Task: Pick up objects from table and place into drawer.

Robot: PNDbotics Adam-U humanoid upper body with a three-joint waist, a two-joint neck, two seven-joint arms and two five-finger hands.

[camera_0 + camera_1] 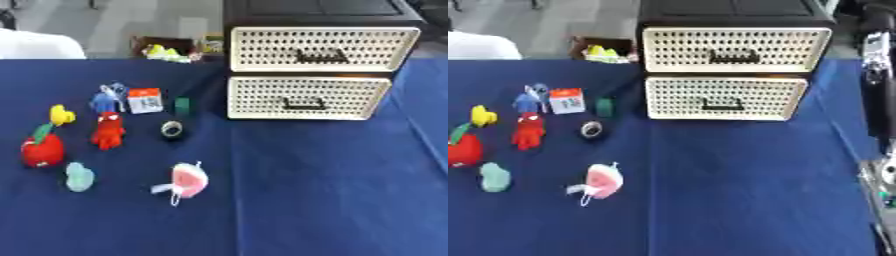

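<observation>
Several small things lie on the left of the blue table (315, 190): a red apple plush (42, 150), a yellow toy (61, 115), a red figure (108, 131), a blue figure (105, 100), a white and orange card (145, 100), a small green block (182, 106), a tape roll (172, 129), a mint-green piece (79, 176) and a pink and white plush (187, 181). At the back stands a black cabinet with two cream perforated drawers, upper (322, 48) and lower (308, 97), both pushed in. Neither hand shows.
Black and silver parts of my right arm (878, 85) run along the right edge in the right eye view. Behind the table's far edge sits a brown box (166, 49) with yellow-green items. A white shape (35, 46) is at the far left.
</observation>
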